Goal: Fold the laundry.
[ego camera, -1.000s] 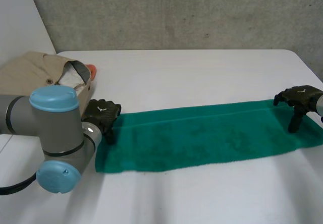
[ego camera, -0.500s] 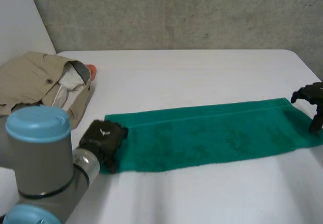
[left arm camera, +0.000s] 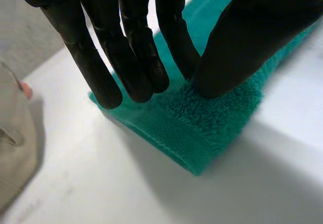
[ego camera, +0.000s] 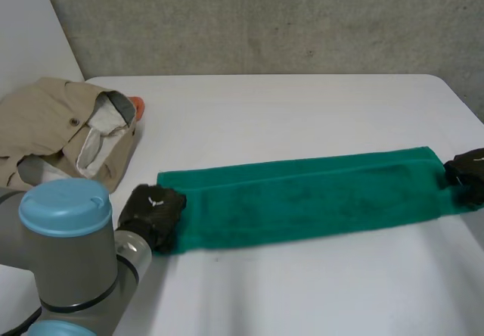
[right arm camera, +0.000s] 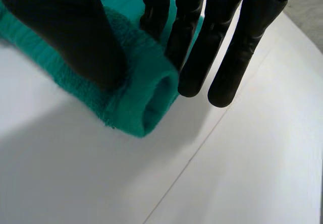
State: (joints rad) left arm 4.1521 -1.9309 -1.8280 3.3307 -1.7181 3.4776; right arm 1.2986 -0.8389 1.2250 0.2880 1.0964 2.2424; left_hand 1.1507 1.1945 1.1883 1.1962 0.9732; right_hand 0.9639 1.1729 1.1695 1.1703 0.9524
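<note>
- A green towel (ego camera: 302, 196) lay flat in a long strip across the white bench (ego camera: 287, 109), running from about 9 o'clock to 3 o'clock in the head view, with its 3 o'clock end slightly farther from the camera.
- The left hand (ego camera: 151, 213) sat on the towel's 9 o'clock end, towards its near corner. The left arm (ego camera: 68, 245) rose in front of it at 7 o'clock.
- In the left wrist view, the left hand (left arm camera: 136, 47) had its fingers (left arm camera: 151, 67) laid on the towel (left arm camera: 202, 128). The thumb was pressed in close beside them, and a small ridge of pile was bunched and nipped between thumb and fingertips, just inside the towel's corner.
- The right hand (ego camera: 467, 173) was at the towel's 3 o'clock end, about midway along that short edge.
- In the right wrist view, the right hand (right arm camera: 202, 27) pinched the towel (right arm camera: 136, 98). The thumb bore down on top and the fingers were on the other side, and the towel's end was curled up into a small roll between them, resting on the bench (right arm camera: 227, 173).
- A crumpled beige garment (ego camera: 60, 128) lay at 10 o'clock from the towel, apart from it.
- A small orange object (ego camera: 138, 107) showed at the garment's 3 o'clock edge. I could not tell what it was.
</note>
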